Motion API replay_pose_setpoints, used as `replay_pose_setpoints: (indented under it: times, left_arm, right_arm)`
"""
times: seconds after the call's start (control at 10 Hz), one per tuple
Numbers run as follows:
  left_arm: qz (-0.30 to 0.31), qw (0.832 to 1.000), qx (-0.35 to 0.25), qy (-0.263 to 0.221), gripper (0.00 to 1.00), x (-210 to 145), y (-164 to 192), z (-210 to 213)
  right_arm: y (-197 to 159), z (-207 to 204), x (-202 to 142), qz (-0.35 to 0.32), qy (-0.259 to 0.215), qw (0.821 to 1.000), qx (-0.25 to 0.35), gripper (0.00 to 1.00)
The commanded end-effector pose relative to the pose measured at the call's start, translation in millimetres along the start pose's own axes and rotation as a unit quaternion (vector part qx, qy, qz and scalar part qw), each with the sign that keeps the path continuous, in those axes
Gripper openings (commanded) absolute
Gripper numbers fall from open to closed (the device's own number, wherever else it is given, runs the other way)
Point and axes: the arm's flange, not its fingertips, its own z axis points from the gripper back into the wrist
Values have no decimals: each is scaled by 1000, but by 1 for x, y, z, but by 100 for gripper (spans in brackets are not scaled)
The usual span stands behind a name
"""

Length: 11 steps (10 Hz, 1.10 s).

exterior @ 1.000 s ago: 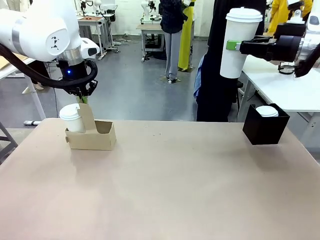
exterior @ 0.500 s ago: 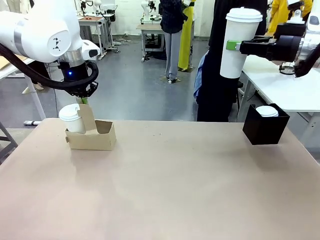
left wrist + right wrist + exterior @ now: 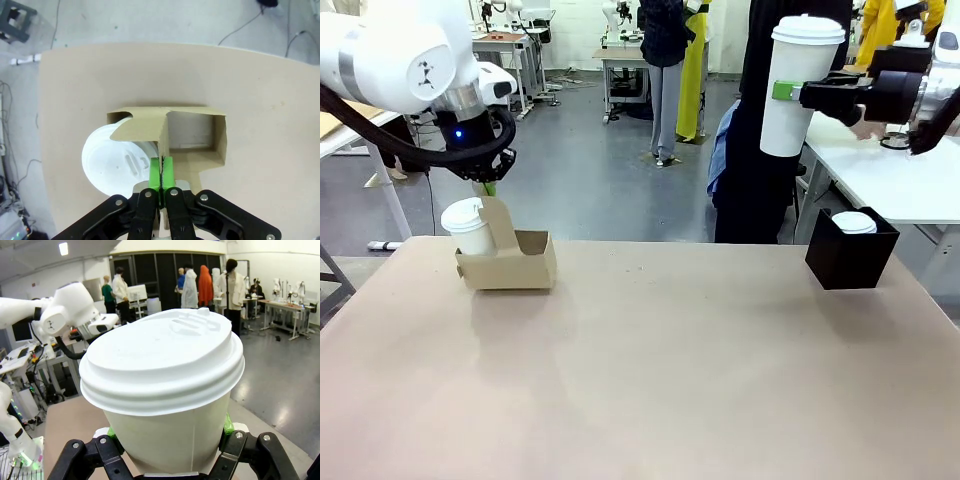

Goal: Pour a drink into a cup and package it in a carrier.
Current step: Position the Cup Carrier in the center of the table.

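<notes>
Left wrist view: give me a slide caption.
Left gripper pinches the handle of the carrier, a lidded cup in one well.

a pale tan bench (image 3: 650, 380) spreads out below the left gripper (image 3: 485, 187). beyond that gripper a smooth grey floor (image 3: 590, 170) with a soft sheen runs back to white work tables (image 3: 625, 58) far behind it. a person in a dark top and grey trousers (image 3: 665, 80) stands on that floor, far back between the two grippers. below and behind the right gripper (image 3: 788, 92), a white table (image 3: 890, 180) runs along the side of the room. straight under the left gripper, past the bench edge, dark cables (image 3: 240, 30) trail over the floor, with a dark stool-like frame (image 3: 17, 15) off to one corner. ahead of the right gripper stand a dark panelled wall (image 3: 165, 275), a bright ceiling light (image 3: 63, 248) and more tables (image 3: 285, 307) on glossy floor.
</notes>
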Motion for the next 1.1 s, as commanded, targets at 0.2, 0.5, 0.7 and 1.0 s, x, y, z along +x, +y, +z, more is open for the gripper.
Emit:
replay_pose_setpoints:
  times: [0.2,0.5,0.7,1.0]
  left_arm:
    - [7,998,-57,-25,2,-42,-72,83]
    - [-5,997,-83,-3,2,-93,-144,114]
    - [-23,997,-68,10,2,-128,-188,113]
    - [-43,998,-43,14,2,-168,-222,95]
  right_arm:
    - [2,1,4,6,-3,1000,-2,81]
    - [2,1,4,6,-3,1000,-2,81]
    - [2,1,4,6,-3,1000,-2,81]
    - [2,1,4,6,-3,1000,-2,81]
